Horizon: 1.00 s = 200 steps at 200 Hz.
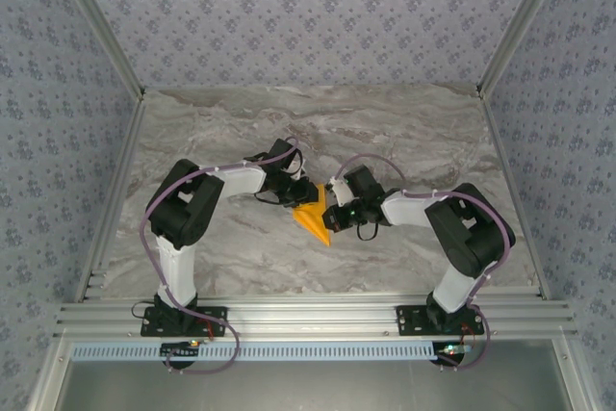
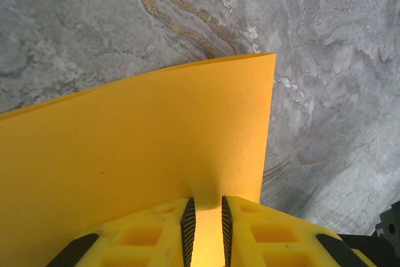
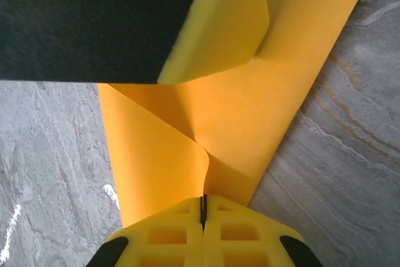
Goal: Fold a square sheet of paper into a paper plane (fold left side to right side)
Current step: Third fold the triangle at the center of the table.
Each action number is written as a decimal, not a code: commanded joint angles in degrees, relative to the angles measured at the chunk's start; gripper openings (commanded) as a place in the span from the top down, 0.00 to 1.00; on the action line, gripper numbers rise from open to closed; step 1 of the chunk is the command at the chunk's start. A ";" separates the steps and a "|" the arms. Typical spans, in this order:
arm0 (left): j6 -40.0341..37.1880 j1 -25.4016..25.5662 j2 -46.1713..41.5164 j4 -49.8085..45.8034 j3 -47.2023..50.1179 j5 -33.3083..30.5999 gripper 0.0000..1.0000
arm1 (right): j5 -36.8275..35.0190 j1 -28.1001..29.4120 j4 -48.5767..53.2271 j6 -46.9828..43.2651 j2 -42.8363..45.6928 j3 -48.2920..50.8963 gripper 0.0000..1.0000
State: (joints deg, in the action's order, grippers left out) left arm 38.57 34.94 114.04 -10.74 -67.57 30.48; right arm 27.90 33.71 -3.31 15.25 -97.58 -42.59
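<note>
While both of my arms reached inward over the grey marbled tabletop (image 1: pixel 231 132), my left gripper (image 1: pixel 292 190) sat just left of the tabletop's middle. The square sheet of paper (image 1: pixel 314 222) lay about midway between the left and right edges, a little nearer the near edge than the far one. In the left wrist view my left gripper (image 2: pixel 206 220) had its jaws set narrow. The sheet (image 2: pixel 137 154) ran down into the slim gap between the ribbed pads (image 2: pixel 187 223), which stood apart without pinching it. From there the paper rose away as a broad, slightly bowed panel, one corner standing free above the stone. From above, the sheet showed as an orange wedge tapering toward the near edge, touching both grippers. Just right of it was my right gripper (image 1: pixel 333 211). In its wrist view the right gripper (image 3: pixel 203 207) had its jaws pressed together on a sharp crease of the sheet (image 3: pixel 262 117), which spread away in two layers. Farther up, a yellow finger of my left gripper showed against its black body.
</note>
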 commanded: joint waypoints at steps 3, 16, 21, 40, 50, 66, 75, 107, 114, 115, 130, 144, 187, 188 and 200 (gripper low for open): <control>-0.62 0.91 2.68 -2.70 0.40 -1.43 0.79 | -0.49 -0.18 1.58 0.13 -1.91 -0.22 1.00; -0.65 0.97 2.59 -2.79 0.16 -1.39 0.79 | -0.49 -0.13 1.60 0.14 -2.09 -0.21 1.00; -0.60 0.93 2.56 -2.79 0.16 -1.37 0.79 | -0.46 -0.05 1.59 0.14 -2.21 -0.21 1.00; -0.64 1.03 2.51 -2.92 -0.18 -1.25 0.79 | -0.66 0.02 2.15 -0.03 -2.32 -0.61 1.00; -0.68 1.05 2.41 -3.01 -0.36 -1.28 0.79 | -0.83 0.02 2.69 -0.30 -2.33 -0.77 1.00; -1.01 1.05 1.83 -3.63 -0.88 -1.38 0.78 | -1.14 -0.04 3.54 -0.65 -2.27 -1.01 1.00; -1.29 0.97 1.30 -4.41 -1.59 -1.61 0.78 | -1.33 -0.04 4.14 -0.89 -2.34 -1.17 1.00; -3.42 0.07 -1.50 -8.74 -5.07 -2.69 0.75 | -2.29 0.18 6.27 -1.76 -2.61 -1.27 1.00; -3.95 -0.13 -2.08 -9.68 -5.81 -2.91 0.73 | -2.62 0.22 6.82 -1.92 -2.55 -1.27 1.00; -4.03 -0.22 -2.21 -9.80 -5.90 -2.94 0.73 | -2.65 0.26 6.91 -1.95 -2.54 -1.27 1.00; -4.84 -0.92 -3.40 -11.68 -7.38 -3.44 0.69 | -3.19 0.39 7.61 -2.28 -2.77 -1.31 1.00; -5.41 -1.51 -4.68 -12.90 -7.93 -4.19 0.68 | -3.42 0.47 8.20 -2.48 -2.79 -1.42 1.00; -3.78 -1.75 -10.99 -10.06 -1.50 -4.04 0.74 | -3.73 0.61 8.67 -2.75 -3.06 -1.65 1.00; -3.68 -1.73 -11.14 -9.90 -1.33 -3.94 0.75 | -3.73 0.63 8.72 -2.75 -3.10 -1.64 1.00; -2.55 -1.39 -12.76 -7.80 1.36 -2.54 0.78 | -3.73 0.65 8.81 -2.89 -3.30 -1.82 1.00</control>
State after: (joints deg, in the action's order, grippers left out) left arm 34.92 32.95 105.71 -20.23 -70.52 26.15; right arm 27.68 33.89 -0.16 13.78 -98.41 -44.56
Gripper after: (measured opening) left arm 0.244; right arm 0.057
